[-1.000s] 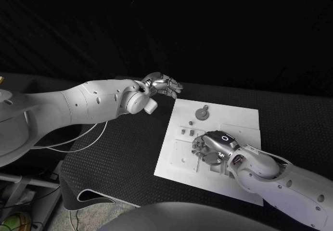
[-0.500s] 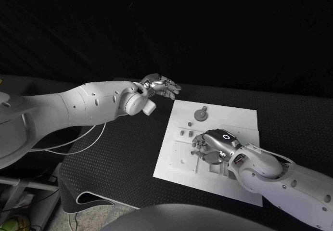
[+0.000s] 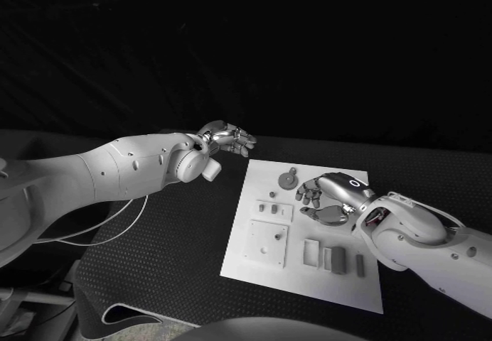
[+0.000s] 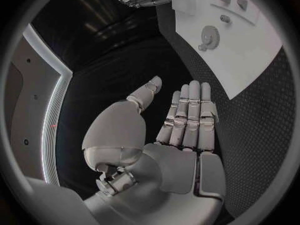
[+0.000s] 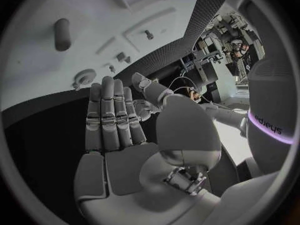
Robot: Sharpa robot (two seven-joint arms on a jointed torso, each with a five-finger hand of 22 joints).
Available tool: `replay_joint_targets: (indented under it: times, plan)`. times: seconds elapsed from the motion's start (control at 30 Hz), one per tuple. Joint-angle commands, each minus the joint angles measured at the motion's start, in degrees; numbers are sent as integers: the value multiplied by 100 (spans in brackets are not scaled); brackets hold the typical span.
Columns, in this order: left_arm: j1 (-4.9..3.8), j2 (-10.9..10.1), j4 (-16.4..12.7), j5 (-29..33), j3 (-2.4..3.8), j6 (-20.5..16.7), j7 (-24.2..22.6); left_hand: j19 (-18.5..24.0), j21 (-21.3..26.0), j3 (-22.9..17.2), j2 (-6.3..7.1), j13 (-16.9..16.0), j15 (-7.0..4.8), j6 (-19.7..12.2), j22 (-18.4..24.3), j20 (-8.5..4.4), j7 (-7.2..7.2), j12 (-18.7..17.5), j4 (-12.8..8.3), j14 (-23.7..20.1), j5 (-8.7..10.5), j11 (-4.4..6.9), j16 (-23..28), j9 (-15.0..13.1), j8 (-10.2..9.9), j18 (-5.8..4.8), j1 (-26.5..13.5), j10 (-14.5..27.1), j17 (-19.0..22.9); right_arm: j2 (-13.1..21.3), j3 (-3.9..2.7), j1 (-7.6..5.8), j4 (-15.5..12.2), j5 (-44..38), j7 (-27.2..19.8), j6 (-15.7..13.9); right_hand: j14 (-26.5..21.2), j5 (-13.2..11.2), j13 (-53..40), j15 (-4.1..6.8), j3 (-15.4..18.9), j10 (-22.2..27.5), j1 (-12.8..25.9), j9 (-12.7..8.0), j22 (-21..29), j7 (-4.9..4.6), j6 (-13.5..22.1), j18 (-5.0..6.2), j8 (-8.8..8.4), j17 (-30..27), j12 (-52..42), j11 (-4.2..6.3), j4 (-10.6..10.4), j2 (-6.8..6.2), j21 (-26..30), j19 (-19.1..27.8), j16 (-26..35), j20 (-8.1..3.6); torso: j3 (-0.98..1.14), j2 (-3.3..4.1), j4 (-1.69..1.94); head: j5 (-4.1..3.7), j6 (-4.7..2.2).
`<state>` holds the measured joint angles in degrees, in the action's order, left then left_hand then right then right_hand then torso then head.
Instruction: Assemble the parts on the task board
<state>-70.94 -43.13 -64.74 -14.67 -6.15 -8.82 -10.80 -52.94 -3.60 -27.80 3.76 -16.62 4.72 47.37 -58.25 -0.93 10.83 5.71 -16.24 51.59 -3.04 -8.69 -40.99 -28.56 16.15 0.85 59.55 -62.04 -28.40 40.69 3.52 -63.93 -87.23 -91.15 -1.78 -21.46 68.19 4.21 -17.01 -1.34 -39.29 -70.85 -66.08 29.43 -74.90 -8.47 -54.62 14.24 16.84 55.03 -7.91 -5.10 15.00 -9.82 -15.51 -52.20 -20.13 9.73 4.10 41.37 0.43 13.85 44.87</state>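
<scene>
Parts sit scattered across your task board: a gear near its far edge, small blocks toward its near edge. Your right hand hovers just beside the gear, fingers spread, holding nothing. Your left hand floats off the board's far corner, fingers straight, empty.

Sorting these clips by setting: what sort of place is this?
Likely a robotics lab test bench: a white task board with small grey parts lies on a black table against a dark backdrop, both open hands near it.
</scene>
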Motion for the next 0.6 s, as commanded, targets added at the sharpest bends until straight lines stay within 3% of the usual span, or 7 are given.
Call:
replay_joint_targets:
  times: [0.03,0.17,0.2,0.3,0.4,0.47,0.6]
  plan:
    - [-7,13,22,69,4,-6,-166,-45,-29,20,11,7,-3,31,6,-2,6,26,11,24,3,33,24,3,30,-8,38,2,-10,180,-29,-142,-89,536,-109,466,31,32,-13,23,6,-39,60,-11,-149,-9,53,52,-47,11,-40,10,-42,-11,-28,-5,-17,3,-5,-41,-53,-125,-151]
    - [-4,6,31,69,3,-10,-200,-43,-28,22,9,7,-3,36,9,-2,5,30,11,25,3,35,26,3,33,-9,36,-4,-13,382,-65,-313,-70,463,282,1092,-32,36,-15,-3,45,44,187,-34,-143,-40,158,43,-102,7,11,-25,-160,-111,-27,66,27,13,-3,-71,-96,-282,-280]
    - [-3,3,30,69,3,-8,-208,-43,-28,22,9,7,-3,36,9,-2,4,31,11,26,3,36,26,3,33,-9,36,-5,-13,412,-65,-343,-15,382,288,1114,-160,36,23,-65,46,231,265,-69,-140,-16,283,9,-166,-10,117,-113,-252,-147,22,207,99,34,-3,-79,-106,-321,-303]
    - [-3,8,23,69,3,-8,-228,-42,-28,22,8,7,-3,37,10,-3,4,32,10,26,2,37,27,3,34,-9,37,-6,-14,486,-65,-352,39,113,335,1108,-278,36,76,-120,45,463,316,-116,-146,-11,429,-20,-231,-12,241,-228,-371,-261,50,350,155,49,-5,-98,-130,-421,-381]
    - [1,-2,17,69,3,0,-237,-41,-28,22,8,7,-3,37,11,-3,3,33,9,26,2,37,28,3,34,-9,38,-7,-15,528,-63,-350,77,-319,375,1171,-429,35,136,-192,63,736,393,-166,-150,98,585,-66,-285,-8,366,-350,-537,-497,66,521,213,73,2,-118,-143,-541,-436]
    - [5,-4,22,70,3,0,-238,-41,-28,23,7,7,-3,37,11,-3,3,33,9,26,2,38,28,3,34,-9,38,-7,-15,549,-62,-348,93,-420,388,1209,-470,33,149,-210,71,810,421,-181,-151,152,636,-78,-295,2,382,-378,-608,-573,59,573,218,76,14,-130,-153,-612,-437]
    - [12,-7,38,70,3,3,-236,-41,-28,23,6,7,-3,37,12,-3,3,33,9,26,2,38,29,4,34,-9,38,-8,-16,568,-51,-341,69,-575,403,1303,-504,30,160,-226,96,885,465,-199,-151,184,694,-87,-306,14,389,-405,-676,-648,43,616,217,79,14,-116,-161,-676,-468]
